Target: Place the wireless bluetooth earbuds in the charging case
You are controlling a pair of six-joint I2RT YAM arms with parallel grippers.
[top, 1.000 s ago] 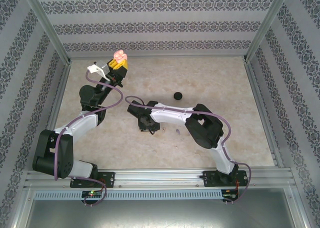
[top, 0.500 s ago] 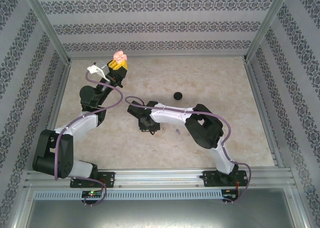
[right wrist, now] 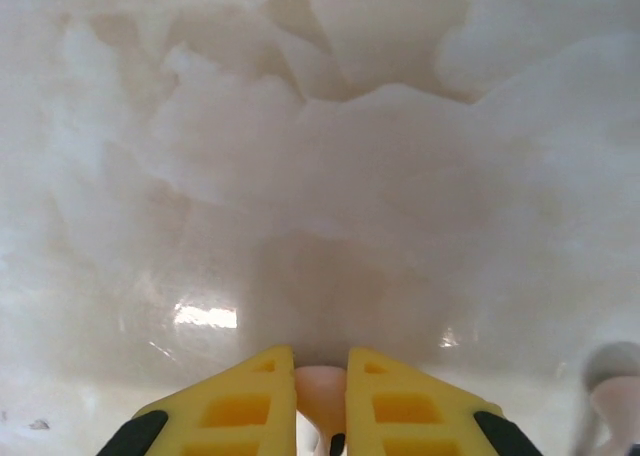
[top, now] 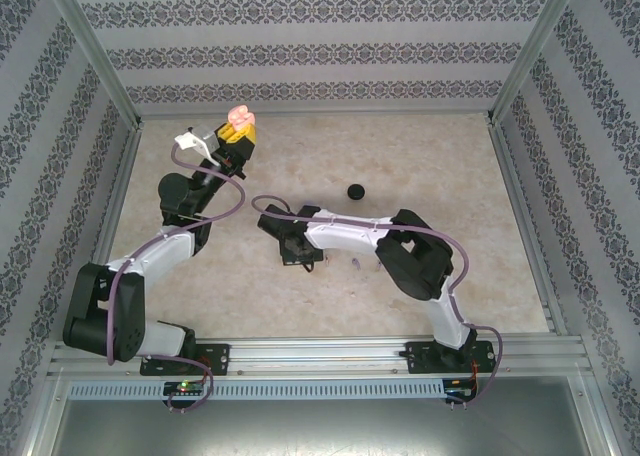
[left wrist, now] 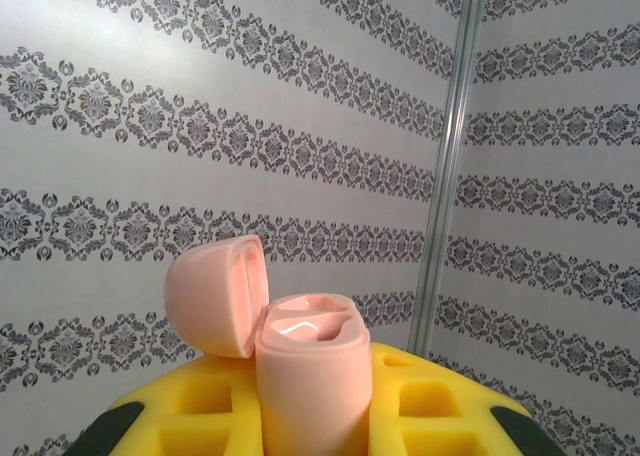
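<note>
Two robot arms reach out from the near edge of a pale marbled table. Closest in, the right gripper is low over the tabletop near the middle, its yellow fingers drawn narrow and pinching a pale pink stemmed plastic earbud. Just to that gripper's right lies a second small pale thing, blurred, likely the matching earbud. Further back, a small black round case sits shut on the table, apart from both arms. Farthest away, near the back left corner, the left gripper is raised above the table, its yellow fingers clamped on the body of a pale pink rounded plastic charging case. The case stands upright and its hinged lid is tipped open to the left. Its two moulded sockets look empty. Behind it rises a patterned grey-and-white wall.

Judging progress: the case is open and presented and one earbud is in hand, but none is seated yet. The carry to the case and both insertions remain.

Compared with one second ago, the right arm has edged slightly rightward and stayed low, and the pink case has kept its pose in the left gripper. The black case has not moved.
</note>
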